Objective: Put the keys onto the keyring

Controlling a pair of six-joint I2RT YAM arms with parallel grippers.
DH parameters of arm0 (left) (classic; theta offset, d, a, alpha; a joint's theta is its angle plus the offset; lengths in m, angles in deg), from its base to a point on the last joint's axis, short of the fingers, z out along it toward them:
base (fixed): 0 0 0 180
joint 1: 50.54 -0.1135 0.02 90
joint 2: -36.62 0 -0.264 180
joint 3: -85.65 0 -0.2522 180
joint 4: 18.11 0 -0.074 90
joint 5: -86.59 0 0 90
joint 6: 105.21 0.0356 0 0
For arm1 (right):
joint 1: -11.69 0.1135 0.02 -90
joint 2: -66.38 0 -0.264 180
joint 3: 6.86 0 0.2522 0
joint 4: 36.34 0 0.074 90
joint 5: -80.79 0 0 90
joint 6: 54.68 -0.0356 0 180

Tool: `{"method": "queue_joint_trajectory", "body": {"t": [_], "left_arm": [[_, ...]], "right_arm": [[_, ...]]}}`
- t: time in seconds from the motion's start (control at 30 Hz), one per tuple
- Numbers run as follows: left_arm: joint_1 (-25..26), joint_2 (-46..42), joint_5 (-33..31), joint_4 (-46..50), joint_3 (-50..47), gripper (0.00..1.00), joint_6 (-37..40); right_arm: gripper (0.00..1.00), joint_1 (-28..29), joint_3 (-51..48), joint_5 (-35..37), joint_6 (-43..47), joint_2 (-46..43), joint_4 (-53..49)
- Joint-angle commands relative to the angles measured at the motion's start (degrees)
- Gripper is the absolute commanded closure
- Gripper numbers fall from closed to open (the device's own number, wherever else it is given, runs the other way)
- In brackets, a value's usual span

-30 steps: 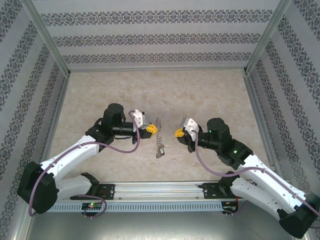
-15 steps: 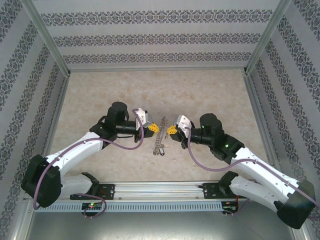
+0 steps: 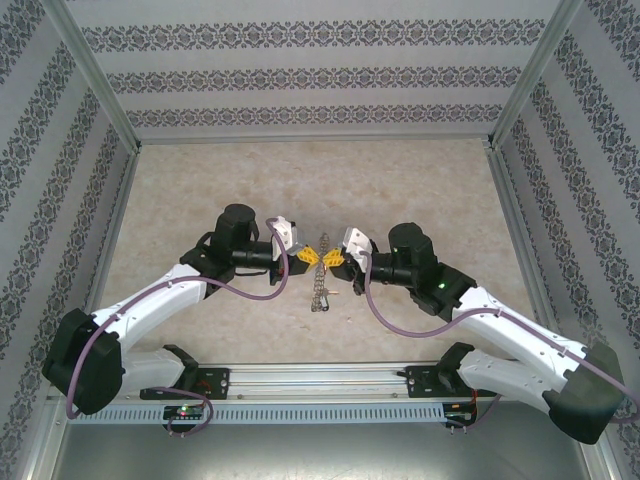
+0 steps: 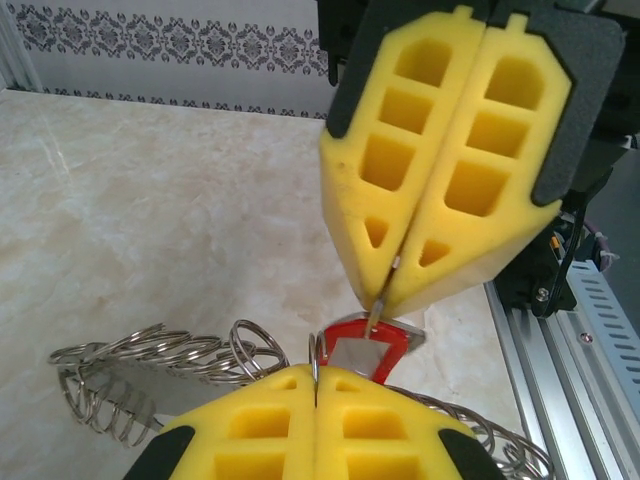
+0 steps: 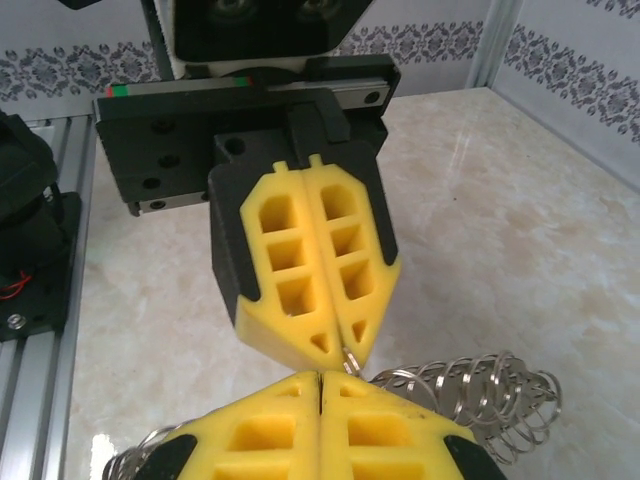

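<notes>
Right jaws, shut on red key, neared left jaws pinching keyring.

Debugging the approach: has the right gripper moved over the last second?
Yes. In the top view the right gripper, pinching the red-tagged key, has shifted left toward the keyring, which stays put, nearly meeting the left gripper.

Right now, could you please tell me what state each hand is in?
Left hand: closed, pinching the keyring.
Right hand: closed, holding the red-tagged key.
</notes>
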Motion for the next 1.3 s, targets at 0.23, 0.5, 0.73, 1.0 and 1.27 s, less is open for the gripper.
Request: {"method": "queue_joint_trajectory", "body": {"t": [0.23, 0.5, 0.73, 1.0, 1.27], "left_arm": [[0.66, -0.10, 1.07, -0.72, 2.77, 1.00, 2.43], [0.64, -0.37, 0.72, -0.12, 2.79, 1.00, 3.03], [0.64, -0.22, 1.00, 0.47, 3.10, 1.00, 3.99], [0.64, -0.26, 0.33, 1.14, 3.56, 1.00, 4.09], [0.65, -0.95, -1.75, 1.80, 3.12, 1.00, 4.18]], "right_arm": [[1.00, 1.16, 0.17, 2.88, 0.60, 0.93, 4.68], [1.00, 1.29, -0.08, 3.16, 0.03, 1.56, 5.02], [1.00, 1.52, 0.26, 7.16, -0.23, 3.18, 6.04], [1.00, 1.89, 0.03, 5.97, 0.16, 3.18, 5.68], [1.00, 1.57, -1.21, 9.06, 0.78, -1.72, 2.18]]}}
